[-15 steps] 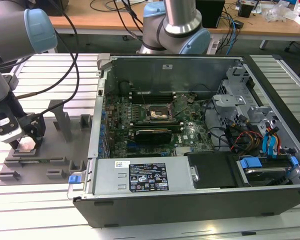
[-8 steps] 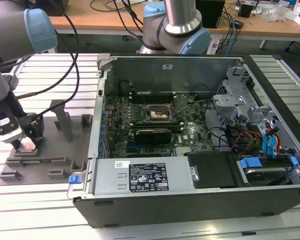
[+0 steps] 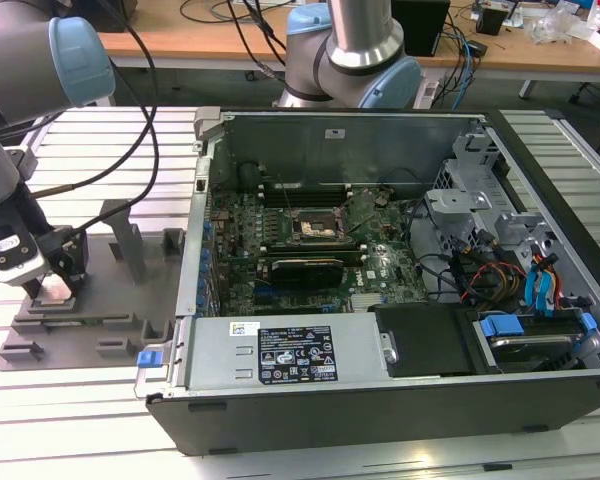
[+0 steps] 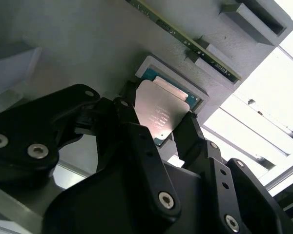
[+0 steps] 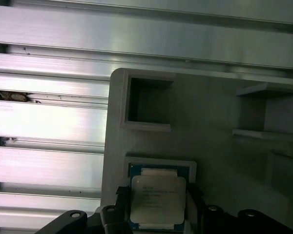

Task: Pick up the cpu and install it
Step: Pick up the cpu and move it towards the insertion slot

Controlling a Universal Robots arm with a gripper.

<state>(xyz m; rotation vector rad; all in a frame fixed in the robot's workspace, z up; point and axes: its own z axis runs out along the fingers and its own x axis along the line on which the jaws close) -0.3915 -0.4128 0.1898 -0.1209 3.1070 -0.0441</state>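
The pale metal lid of the cpu [image 4: 158, 114] is gleaming (satin, not mirror-bright); the grey plastic tray [image 5: 210, 112] is looking matt, the ribbed metal table [image 5: 49, 122] glossy.

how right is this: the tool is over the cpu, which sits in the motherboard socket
Wrong place: the cpu sits in the grey tray, not the motherboard socket, as the first wrist view shows. The tool is over it.

Robotics lab. Slotted aluminium table [image 3: 70, 430] carries an opened desktop computer case [image 3: 330, 140], motherboard [image 3: 280, 240] exposed, and a grey fixture tray [image 3: 80, 325] at the exterior view's left. One robot arm [image 3: 20, 90] over the tray, a second arm [image 3: 355, 40] behind the case. Far side: wooden bench [image 3: 190, 25] strewn with cables [image 3: 255, 25]
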